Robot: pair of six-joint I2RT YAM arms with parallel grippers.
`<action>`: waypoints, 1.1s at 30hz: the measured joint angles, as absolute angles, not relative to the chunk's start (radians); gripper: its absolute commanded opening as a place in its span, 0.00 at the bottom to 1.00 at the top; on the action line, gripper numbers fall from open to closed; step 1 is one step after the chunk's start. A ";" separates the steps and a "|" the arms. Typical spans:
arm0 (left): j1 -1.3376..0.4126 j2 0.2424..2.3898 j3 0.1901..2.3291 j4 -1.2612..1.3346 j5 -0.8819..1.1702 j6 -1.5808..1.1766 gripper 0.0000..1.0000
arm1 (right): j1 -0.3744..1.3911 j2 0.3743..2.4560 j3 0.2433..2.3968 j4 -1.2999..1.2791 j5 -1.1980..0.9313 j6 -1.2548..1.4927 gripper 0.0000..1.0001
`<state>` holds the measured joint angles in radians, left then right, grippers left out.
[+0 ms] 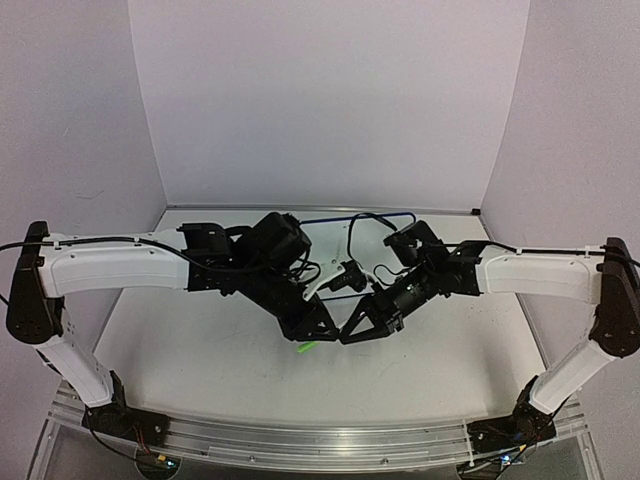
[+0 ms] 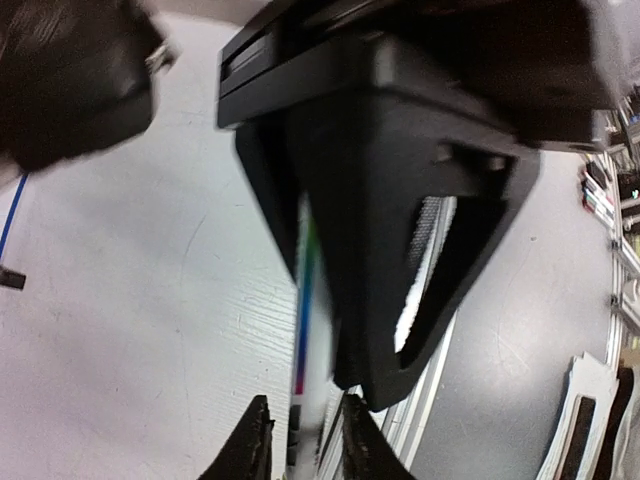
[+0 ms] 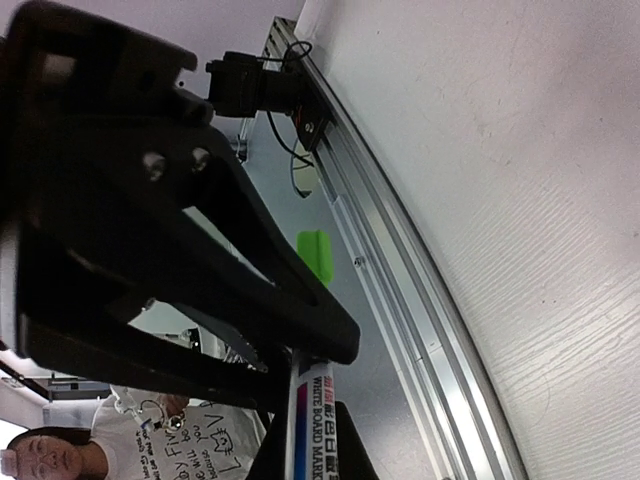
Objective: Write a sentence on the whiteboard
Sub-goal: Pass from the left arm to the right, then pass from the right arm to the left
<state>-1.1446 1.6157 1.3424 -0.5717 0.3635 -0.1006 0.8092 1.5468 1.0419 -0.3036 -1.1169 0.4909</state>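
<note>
Left gripper [image 2: 305, 440] and right gripper [image 1: 362, 328] both clamp the whiteboard marker [image 3: 310, 410]. I judge it's uncapping, so next I pull the green cap [image 3: 315, 255] straight off. The whiteboard [image 1: 335, 219] sits behind the arms, mostly hidden

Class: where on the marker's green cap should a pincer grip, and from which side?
Probably across the cap's sides, coming from its free end. That end juts clear beyond the left pincer, while the right pincer clamps the marker by its barrel.
</note>
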 measured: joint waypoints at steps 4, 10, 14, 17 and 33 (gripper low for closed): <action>-1.149 1.610 1.334 -0.559 0.359 -0.102 0.44 | 0.786 1.526 1.037 -0.293 -1.100 0.478 0.00; -1.150 1.579 1.327 -0.567 0.340 -0.098 0.65 | 0.768 1.525 1.033 -0.278 -1.090 0.471 0.00; -1.151 1.558 1.313 -0.587 0.319 -0.093 0.67 | 0.759 1.525 1.032 -0.277 -1.090 0.469 0.00; -1.151 1.543 1.293 -0.609 0.300 -0.083 0.66 | 0.755 1.522 1.032 -0.277 -1.091 0.468 0.00; -1.151 1.540 1.278 -0.654 0.251 -0.050 0.26 | 0.755 1.507 1.032 -0.274 -1.163 0.453 0.00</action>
<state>-1.1512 1.5398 1.2783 -0.6537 0.2510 -0.0501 0.7551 1.5073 1.0317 -0.2736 -1.1635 0.4529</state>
